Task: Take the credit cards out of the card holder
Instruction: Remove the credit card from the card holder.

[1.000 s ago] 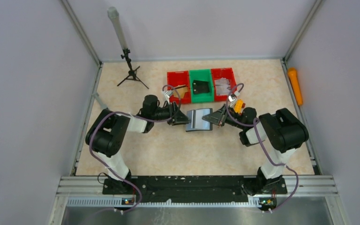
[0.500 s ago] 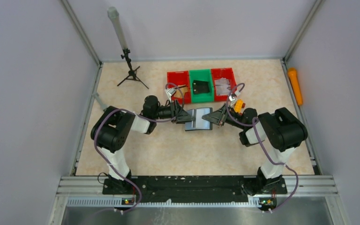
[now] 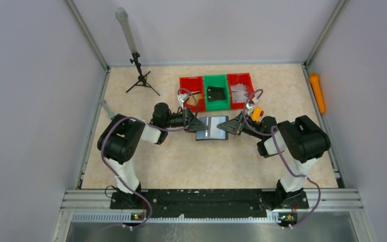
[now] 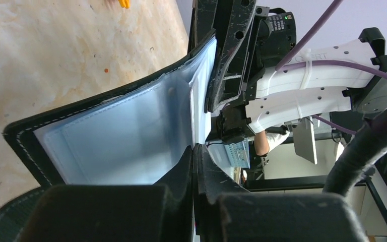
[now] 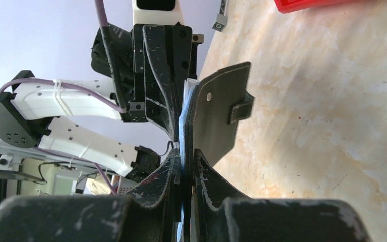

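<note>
Left gripper [image 4: 193, 149] is pinched shut on the card holder [image 3: 210, 128] at its pale inner leaf. Right gripper [image 5: 183, 169] clamps the opposite edge. The holder spreads open between them, black outside and glossy grey-blue inside, mid-table [image 3: 181, 161], just before the green bin [image 3: 216, 93].

Reaches inward with both arms, elbows bent, forearms low, wrists facing each other. Holds left gripper [image 3: 196, 124] pinched fully closed and right gripper [image 3: 226, 125] clamped nearly closed, fingertips near each other.
</note>
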Motion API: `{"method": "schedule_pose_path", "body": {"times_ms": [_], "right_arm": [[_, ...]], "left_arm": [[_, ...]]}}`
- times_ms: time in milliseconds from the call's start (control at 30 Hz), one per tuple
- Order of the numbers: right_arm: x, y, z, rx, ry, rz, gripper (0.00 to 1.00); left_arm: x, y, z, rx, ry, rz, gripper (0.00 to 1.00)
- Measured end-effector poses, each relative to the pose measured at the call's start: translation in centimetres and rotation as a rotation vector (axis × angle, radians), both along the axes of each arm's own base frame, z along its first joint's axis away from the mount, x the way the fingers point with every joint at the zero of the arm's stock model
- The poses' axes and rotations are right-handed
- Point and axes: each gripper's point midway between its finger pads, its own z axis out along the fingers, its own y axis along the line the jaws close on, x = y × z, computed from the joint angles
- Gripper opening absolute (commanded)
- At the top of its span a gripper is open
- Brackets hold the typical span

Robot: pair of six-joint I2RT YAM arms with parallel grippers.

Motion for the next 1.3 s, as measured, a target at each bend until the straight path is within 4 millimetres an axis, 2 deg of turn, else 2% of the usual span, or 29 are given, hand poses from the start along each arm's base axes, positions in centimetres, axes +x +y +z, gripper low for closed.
{"method": "schedule_pose_path", "body": {"times_ms": [300,600,867,1167,1233,1300], "right_arm": [[0.4,-0.4,-0.3,-0.009,0.004,-0.02,0.0],[0.7,-0.7,-0.5,-0.014,0.013,-0.03,0.0],[1.0,-0.9,-2.3,-0.05,0.065,-0.047,0.0],[1.2,-1.1,-5.2,-0.107,0.142,-0.067,0.0],[1.4,-1.2,-6.1,-0.139,0.167,-0.075,0.06],[1.7,-1.3,-6.9,-0.168,0.185,-0.087,0.16]], "left_arm": [[1.2,2.2,-0.4,-0.006,0.02,0.065,0.0],[1.6,2.7,-0.9,0.016,0.021,0.088,0.0],[1.9,3.4,-1.1,0.088,-0.017,0.132,0.0],[1.9,3.9,-3.3,0.173,0.021,0.159,0.0],[1.9,4.1,-3.8,0.205,0.026,0.173,0.0],[2.0,4.4,-4.0,0.233,0.022,0.186,0.0]]}}
